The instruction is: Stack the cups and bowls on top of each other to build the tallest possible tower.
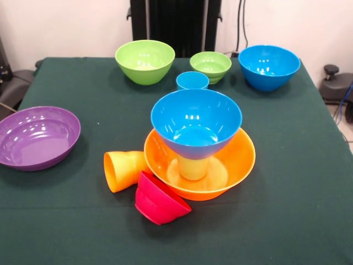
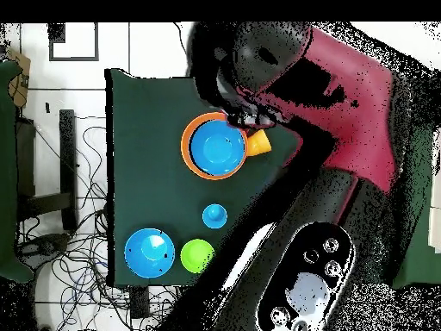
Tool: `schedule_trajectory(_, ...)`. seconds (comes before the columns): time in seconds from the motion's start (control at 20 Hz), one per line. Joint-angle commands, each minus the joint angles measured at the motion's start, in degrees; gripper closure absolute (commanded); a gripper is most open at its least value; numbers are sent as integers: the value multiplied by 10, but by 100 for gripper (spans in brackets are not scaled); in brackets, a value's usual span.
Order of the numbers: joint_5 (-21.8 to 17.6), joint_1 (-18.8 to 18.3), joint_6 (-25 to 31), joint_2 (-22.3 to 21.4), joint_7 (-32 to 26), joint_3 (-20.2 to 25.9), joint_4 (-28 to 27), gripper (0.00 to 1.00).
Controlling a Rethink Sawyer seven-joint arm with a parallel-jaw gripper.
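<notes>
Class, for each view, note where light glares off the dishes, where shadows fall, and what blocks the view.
Front view: white glare patches sit on the purple bowl and inside the top blue bowl; soft shadows lie on the green cloth beside them. Overhead view: the red and black arm covers the cloth's right part.

Front view bright, even light from overhead; soft shadows under bowls on the table [image 1: 66, 221]. White glare spots on purple bowl [image 1: 36, 137] and blue bowl [image 1: 196, 122]. Sharp throughout.
</notes>
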Motion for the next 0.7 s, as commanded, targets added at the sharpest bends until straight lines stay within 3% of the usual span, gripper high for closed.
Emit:
schedule_trajectory(0.05,-80,-28,-57,-13,-117,64,121,0)
schedule_trajectory(0.45,-111,-67,-100,-52,-180,108,167,0)
schedule_trajectory(0.7,-126,-88,-139,-64,-188,132,195,0)
